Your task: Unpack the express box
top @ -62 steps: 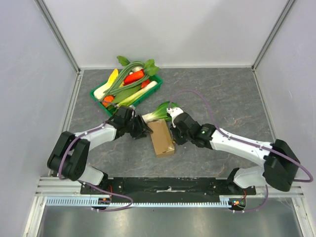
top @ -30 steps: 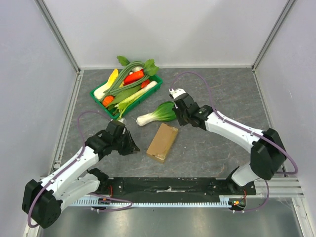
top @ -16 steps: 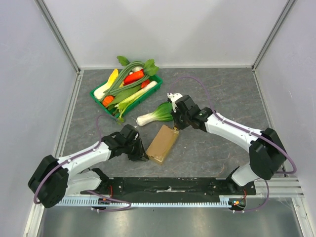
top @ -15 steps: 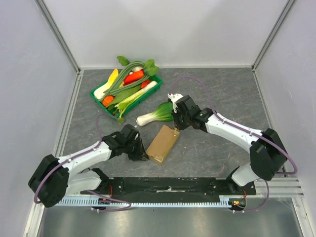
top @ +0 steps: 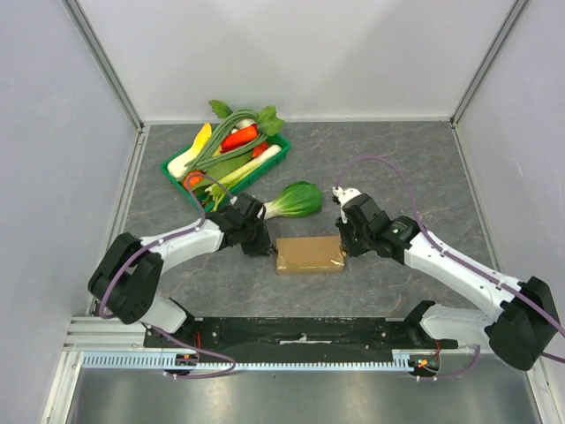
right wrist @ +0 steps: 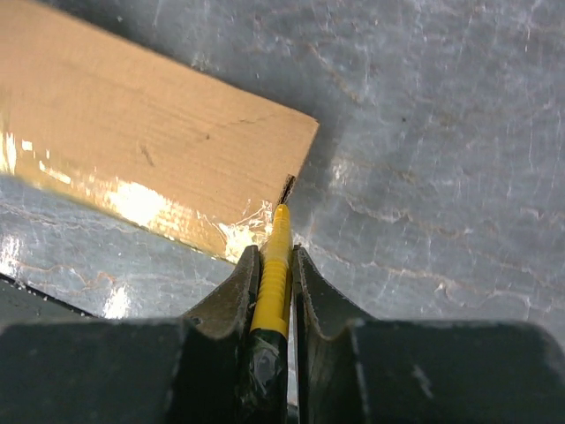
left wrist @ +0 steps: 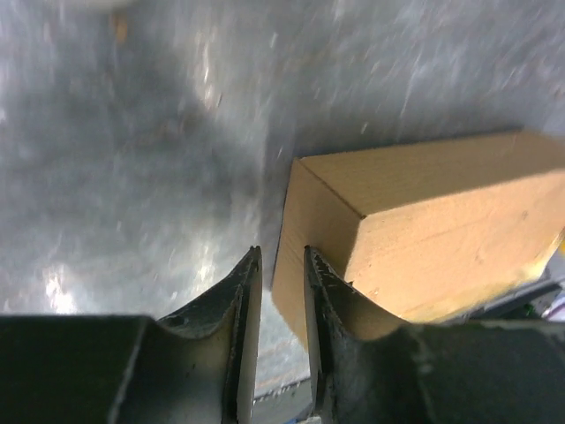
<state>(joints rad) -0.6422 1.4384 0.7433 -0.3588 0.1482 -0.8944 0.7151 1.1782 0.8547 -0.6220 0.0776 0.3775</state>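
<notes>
The express box (top: 309,254), a flat brown carton with shiny tape, lies crosswise near the table's middle. My left gripper (top: 263,245) sits at its left end. In the left wrist view the box (left wrist: 424,238) stands just beyond the gripper (left wrist: 282,252), whose jaws are a narrow gap apart with nothing held. My right gripper (top: 343,249) is at the box's right end, shut on a yellow cutter (right wrist: 275,265). The cutter's dark tip (right wrist: 288,187) touches the taped corner of the box (right wrist: 150,141).
A bok choy (top: 291,201) lies just behind the box. A green tray (top: 168,166) heaped with vegetables stands at the back left. Grey walls with metal posts close in the table on three sides.
The box has swung from slanting to lying crosswise. My left gripper moved to its left end. My right gripper moved right to its right end. The bok choy shifted slightly.
</notes>
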